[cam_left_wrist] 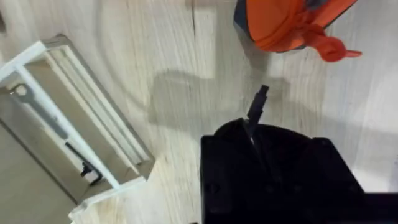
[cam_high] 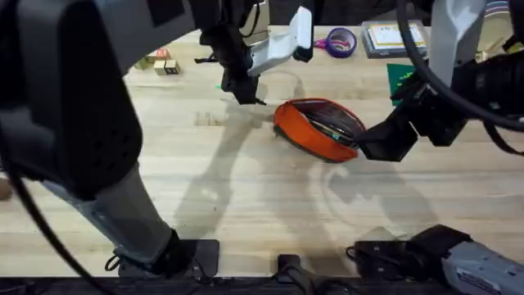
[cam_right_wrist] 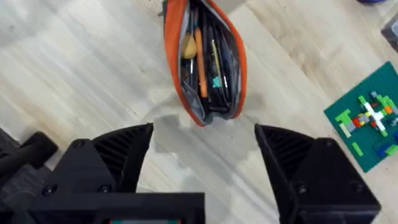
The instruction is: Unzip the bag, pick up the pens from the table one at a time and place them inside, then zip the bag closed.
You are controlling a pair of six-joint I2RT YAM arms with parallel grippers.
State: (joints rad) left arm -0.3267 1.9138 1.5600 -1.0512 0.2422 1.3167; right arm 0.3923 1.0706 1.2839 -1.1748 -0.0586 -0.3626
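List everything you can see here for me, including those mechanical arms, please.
bag: one, orange, unzipped, mid-table.
pens: several, orange, teal and dark, inside the bag; exact count unclear.
dark pen: one, sticking out of the left gripper.
clear box: one, see-through with white edges, far side of the table.
purple item: one, ring-shaped, at the far edge.
green plate: one, with small coloured bricks on it, to the right of the bag.
small blocks: a few, mixed colours, far left.
table: one, pale wood, under everything.
left gripper: one, black, shut on the dark pen, left of the bag.
right gripper: one, black, open, at the bag's right end.
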